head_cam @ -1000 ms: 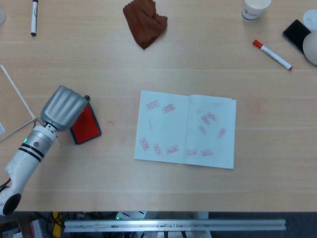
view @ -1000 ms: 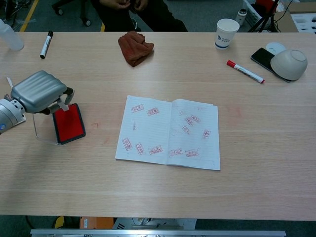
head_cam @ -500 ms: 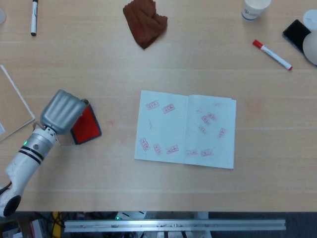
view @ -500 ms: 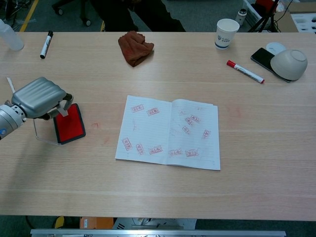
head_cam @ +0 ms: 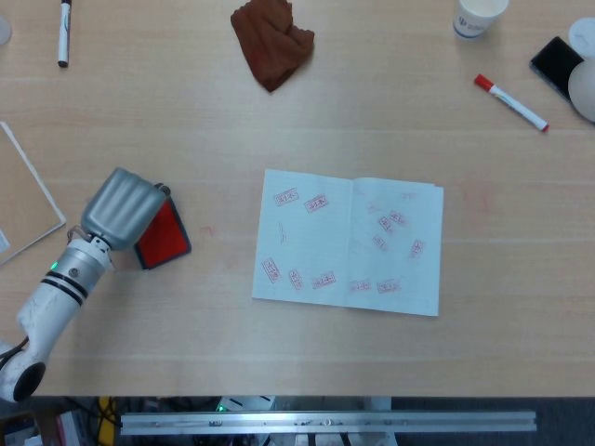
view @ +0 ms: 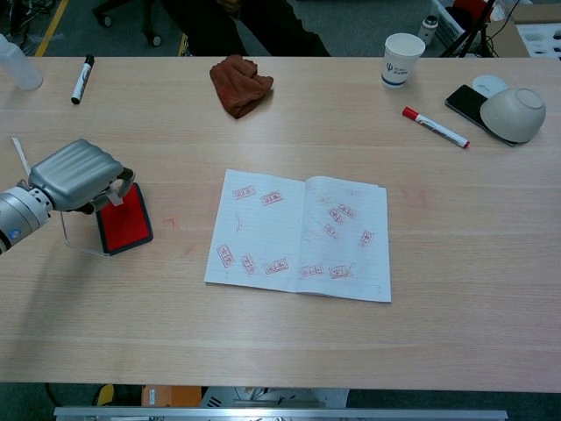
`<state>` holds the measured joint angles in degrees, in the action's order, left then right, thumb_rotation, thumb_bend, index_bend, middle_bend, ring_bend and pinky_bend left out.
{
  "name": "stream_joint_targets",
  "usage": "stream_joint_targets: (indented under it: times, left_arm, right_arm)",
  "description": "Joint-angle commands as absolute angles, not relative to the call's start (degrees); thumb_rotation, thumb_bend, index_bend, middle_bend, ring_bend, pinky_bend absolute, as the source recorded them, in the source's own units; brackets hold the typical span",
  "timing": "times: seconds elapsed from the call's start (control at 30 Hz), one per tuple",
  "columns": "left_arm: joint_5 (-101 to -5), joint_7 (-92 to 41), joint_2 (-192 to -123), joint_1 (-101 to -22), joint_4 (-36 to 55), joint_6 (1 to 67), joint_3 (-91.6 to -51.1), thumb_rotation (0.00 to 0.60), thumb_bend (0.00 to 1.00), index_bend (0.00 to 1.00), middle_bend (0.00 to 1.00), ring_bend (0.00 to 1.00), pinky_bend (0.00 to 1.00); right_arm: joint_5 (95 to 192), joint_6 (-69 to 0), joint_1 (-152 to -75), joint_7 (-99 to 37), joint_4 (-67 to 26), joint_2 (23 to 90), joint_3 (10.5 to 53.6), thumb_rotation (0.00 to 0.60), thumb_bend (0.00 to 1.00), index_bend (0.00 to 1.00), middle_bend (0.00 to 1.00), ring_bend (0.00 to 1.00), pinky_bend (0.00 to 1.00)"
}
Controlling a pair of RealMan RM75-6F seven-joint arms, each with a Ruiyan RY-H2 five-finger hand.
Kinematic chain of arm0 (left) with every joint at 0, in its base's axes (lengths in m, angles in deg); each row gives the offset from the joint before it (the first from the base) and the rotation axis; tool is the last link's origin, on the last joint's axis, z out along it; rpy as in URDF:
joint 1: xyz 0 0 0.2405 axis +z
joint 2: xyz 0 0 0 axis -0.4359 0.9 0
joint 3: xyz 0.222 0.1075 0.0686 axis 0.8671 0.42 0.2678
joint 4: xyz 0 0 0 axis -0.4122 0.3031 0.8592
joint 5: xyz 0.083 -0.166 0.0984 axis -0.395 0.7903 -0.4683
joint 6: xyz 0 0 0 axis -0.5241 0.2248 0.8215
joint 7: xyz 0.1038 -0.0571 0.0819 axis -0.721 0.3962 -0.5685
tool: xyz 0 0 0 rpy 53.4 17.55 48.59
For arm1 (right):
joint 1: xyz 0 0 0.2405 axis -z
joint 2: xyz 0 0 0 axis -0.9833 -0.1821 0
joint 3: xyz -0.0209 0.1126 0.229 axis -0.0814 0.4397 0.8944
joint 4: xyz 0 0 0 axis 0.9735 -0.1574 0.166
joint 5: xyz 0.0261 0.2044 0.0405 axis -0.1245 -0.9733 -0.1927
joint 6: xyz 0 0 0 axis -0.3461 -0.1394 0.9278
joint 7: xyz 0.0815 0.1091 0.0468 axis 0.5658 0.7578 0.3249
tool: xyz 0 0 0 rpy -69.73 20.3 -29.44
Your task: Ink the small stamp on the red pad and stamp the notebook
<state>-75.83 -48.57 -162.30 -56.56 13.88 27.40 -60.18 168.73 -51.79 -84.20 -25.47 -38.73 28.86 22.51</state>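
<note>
One left hand [view: 77,174] over the red pad [view: 124,220] (grip hidden); paper cup [view: 401,59] contents unseen.

- The left hand [head_cam: 124,206] shows mostly its grey back in both views; its fingers are partly hidden under it, so I cannot tell if it holds the small stamp.
- The red pad [view: 124,217] is partly covered by this hand at its left, far corner.
- The right hand is not seen in any view.
- The stamp marks on the notebook [head_cam: 349,242] are too small to read.
- The paper cup [head_cam: 480,16], the bowl [head_cam: 584,88] and the phone [head_cam: 560,63] are cut off by the edges of the head view.
- The person [view: 241,24] at the far side of the tabletop is cut off by the top edge of the chest view.
</note>
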Motion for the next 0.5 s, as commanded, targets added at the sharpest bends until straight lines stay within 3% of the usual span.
stream_joint_targets:
  times: [0.03,0.5]
  left_arm:
    - [-75.4,-49.1,-162.4,-56.7,13.8,26.8,-60.3,0.6,0.34,0.57,0.98,1.0,1.0]
    - [-74.5,-50.3,-160.6,-57.2,10.9,26.1,-61.0,0.6,0.34,0.57,0.98,1.0,1.0]
  right_arm:
    - [168.6,-51.7,-84.2,-25.5,-38.7,28.9,22.5,0.6,0.29,0.35,0.33,0.23,0.35]
    - [168.6,-52.1,-83.9,-25.3,-38.6,28.8,22.5,0.6,0.29,0.35,0.33,0.23,0.35]
